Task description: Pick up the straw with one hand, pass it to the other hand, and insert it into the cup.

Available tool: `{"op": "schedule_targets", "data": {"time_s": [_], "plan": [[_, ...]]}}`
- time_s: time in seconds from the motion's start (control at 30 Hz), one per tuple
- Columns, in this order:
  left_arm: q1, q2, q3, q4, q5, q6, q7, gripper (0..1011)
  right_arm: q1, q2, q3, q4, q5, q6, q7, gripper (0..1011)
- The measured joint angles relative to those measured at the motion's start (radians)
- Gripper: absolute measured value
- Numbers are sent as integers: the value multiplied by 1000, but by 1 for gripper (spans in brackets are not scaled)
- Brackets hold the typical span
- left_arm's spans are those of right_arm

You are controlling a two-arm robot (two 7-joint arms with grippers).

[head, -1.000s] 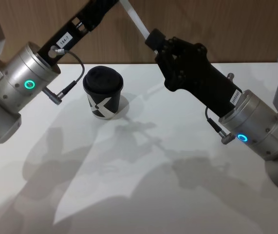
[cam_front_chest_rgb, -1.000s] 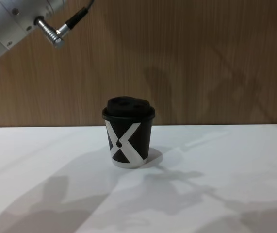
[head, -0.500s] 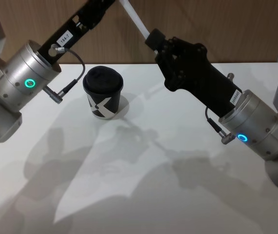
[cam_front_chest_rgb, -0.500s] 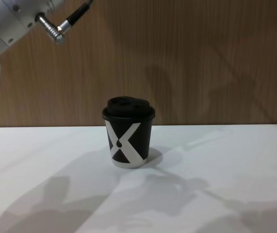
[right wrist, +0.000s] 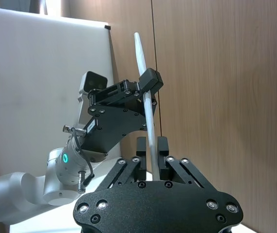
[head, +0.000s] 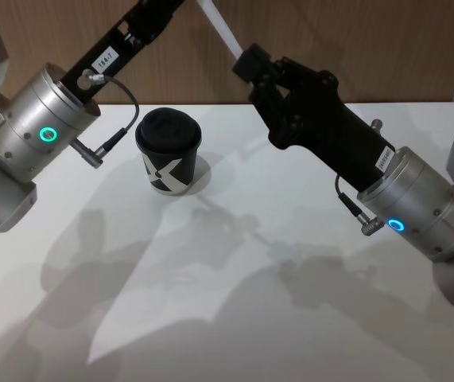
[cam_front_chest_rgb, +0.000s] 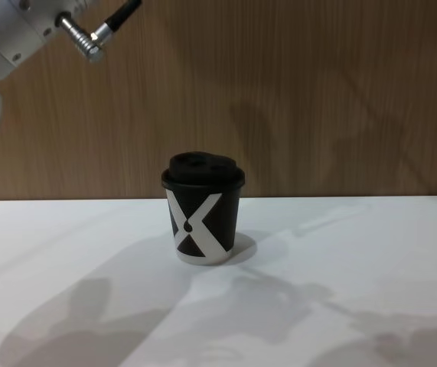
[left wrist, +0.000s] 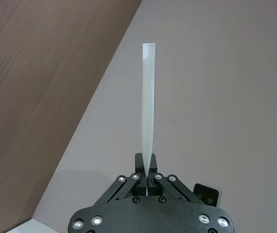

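Left wrist view: left gripper (left wrist: pixel 147 167) has its jaws clenched on the straw (left wrist: pixel 148 97). The straw narrows to a pinch where it enters them. Past the tips it runs straight out to a free end in the air.

Right wrist view: this adds the second grip point. The right gripper (right wrist: pixel 152 145) sits on the same straw, one jaw on each side with a thin gap showing on both, so it is released and straddling, not clamping. Farther along, the left gripper holds the straw, and a free length carries on beyond it. The left arm's silver wrist with the green ring (right wrist: pixel 65 157) sits behind and below.

Head view: this gives the overall pose. Both arms are raised over the white surface (head: pixel 250 278) and lean in toward each other. The left arm slants up from the left to the top edge, where its jaws are cut off. The right arm slants up from the lower right, with its tip at the lower visible end of the straw. The straw is tilted, well above the surface. The cup (head: pixel 168 151) stands upright with its lid on, below and between the arms, nearer the left arm and well apart from the straw.

Chest view: the cup is side-on against the wood panel (cam_front_chest_rgb: pixel 317 99), with the X mark facing. The left arm's wrist and cable plug (cam_front_chest_rgb: pixel 88 38) are in the top left corner, high above. Arm shadows lie across the surface.
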Motion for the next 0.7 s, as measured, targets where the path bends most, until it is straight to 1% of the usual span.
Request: {"op": "schedule_targets", "data": {"time_s": [0.03,0.1,0.13,0.2,0.27,0.33,0.37,0.4,0.43,0.47,0.5,0.53,0.57,0.6,0.63,0.67,0.7], "plan": [[0,0,0,-1,-1,0,0,14,0,0,0,0,0,0,0,146],[0,2,2,-4,-3,0,3,13,0,0,0,0,0,0,0,239],[-1,4,3,-6,-3,0,5,14,0,0,0,0,0,0,0,239],[-1,5,4,-7,-3,0,6,14,0,0,0,0,0,0,0,296],[-2,10,6,-11,-3,0,12,12,0,0,0,0,0,0,0,374],[-3,14,8,-14,-2,0,17,13,0,0,0,0,0,0,0,409],[-4,16,9,-15,-1,0,19,13,0,0,0,0,0,0,0,464],[-5,18,9,-16,0,0,22,14,0,0,0,0,0,0,0,493],[-6,24,11,-19,7,-1,29,13,0,0,0,0,0,0,0,514],[-8,29,12,-22,14,-3,37,12,0,0,0,0,0,0,0,574],[-8,33,13,-24,18,-4,41,12,0,0,0,0,0,0,0,574],[-9,35,13,-25,22,-5,45,13,0,0,0,0,0,0,0,608],[-9,40,14,-27,26,-6,50,14,0,0,0,0,0,0,0,665],[-10,43,15,-29,33,-9,56,14,0,0,0,0,0,0,0,665],[-11,46,15,-31,36,-10,59,14,0,0,0,0,0,0,0,713],[-12,53,16,-34,48,-15,70,14,0,0,0,0,0,0,0,731],[-13,57,17,-36,54,-18,75,14,0,0,0,0,0,0,0,790]]}}
